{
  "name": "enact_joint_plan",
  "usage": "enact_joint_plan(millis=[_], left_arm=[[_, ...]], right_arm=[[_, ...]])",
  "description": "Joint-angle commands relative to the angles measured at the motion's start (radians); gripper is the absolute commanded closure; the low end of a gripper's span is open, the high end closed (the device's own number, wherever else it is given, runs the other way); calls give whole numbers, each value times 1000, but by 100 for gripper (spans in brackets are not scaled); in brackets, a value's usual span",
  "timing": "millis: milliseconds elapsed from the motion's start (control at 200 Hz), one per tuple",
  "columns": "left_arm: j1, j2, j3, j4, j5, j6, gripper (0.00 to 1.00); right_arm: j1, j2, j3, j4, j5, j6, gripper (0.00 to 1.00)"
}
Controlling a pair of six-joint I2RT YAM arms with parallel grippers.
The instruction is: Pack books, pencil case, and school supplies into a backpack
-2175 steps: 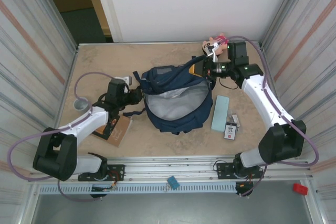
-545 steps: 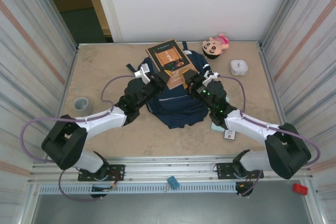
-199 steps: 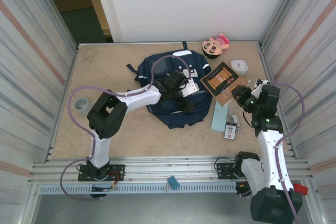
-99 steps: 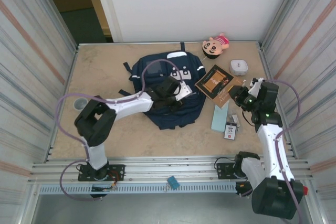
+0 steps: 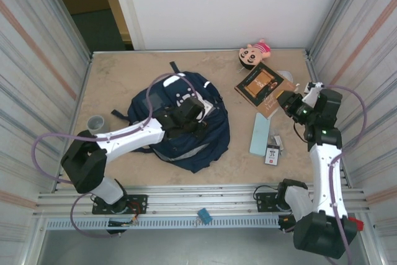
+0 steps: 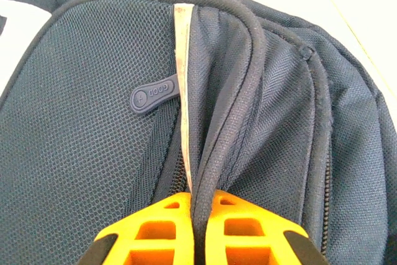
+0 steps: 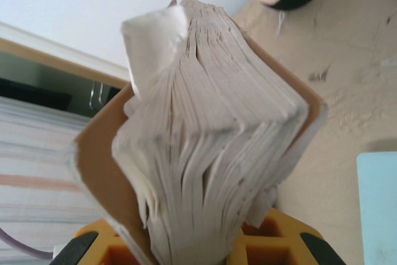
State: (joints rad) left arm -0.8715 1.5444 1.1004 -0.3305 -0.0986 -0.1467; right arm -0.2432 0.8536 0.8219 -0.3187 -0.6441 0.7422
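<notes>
Left claw (image 6: 200,209): nipping a seam of the navy-blue fabric backpack (image 5: 211,134), probably steadying it.
Right claw (image 7: 197,240): gripping the thin tan-brown book (image 5: 262,86), poised for packing.

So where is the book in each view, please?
Top external: book at right, far side, its near corner in the right gripper.
Right wrist: centre, page edges toward the camera, between the orange fingers.
Left wrist: backpack fabric, pinched by the left gripper.
Shared landmark: the doll, beyond the book in both book views.

Beige table (image 5: 118,72) bears the navy backpack (image 5: 211,134), teal pencil case (image 5: 259,133), white pack (image 5: 272,154), grey cup (image 5: 95,124), plush doll (image 5: 252,54)
</notes>
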Motion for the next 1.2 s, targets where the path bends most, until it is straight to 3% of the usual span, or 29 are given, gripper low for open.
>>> enact_joint_plan(millis=[0,170,346,536,686,907,1198], left_arm=[[25,-67,114,-31,-35,-18,100],[84,-69,210,-47,46,-4,100],[153,-72,300,-61,141,9,100],[204,-76,342,-65,210,11,100],[237,-77,349,-49,293,-17,100],[282,-72,365,-46,363,-16,100],[324,-64,380,-28,452,-22,100]], right_arm=[[-8,-58,96,-96,-22,-53,100],[-8,-149,83,-246,14,-69,100],[8,-184,63,-356,-93,-66,100],[111,-232,10,-367,-93,4,100],[278,-260,-114,-117,-75,213,100],[539,-192,-292,296,150,499,100],[805,27,-349,642,452,594,100]])
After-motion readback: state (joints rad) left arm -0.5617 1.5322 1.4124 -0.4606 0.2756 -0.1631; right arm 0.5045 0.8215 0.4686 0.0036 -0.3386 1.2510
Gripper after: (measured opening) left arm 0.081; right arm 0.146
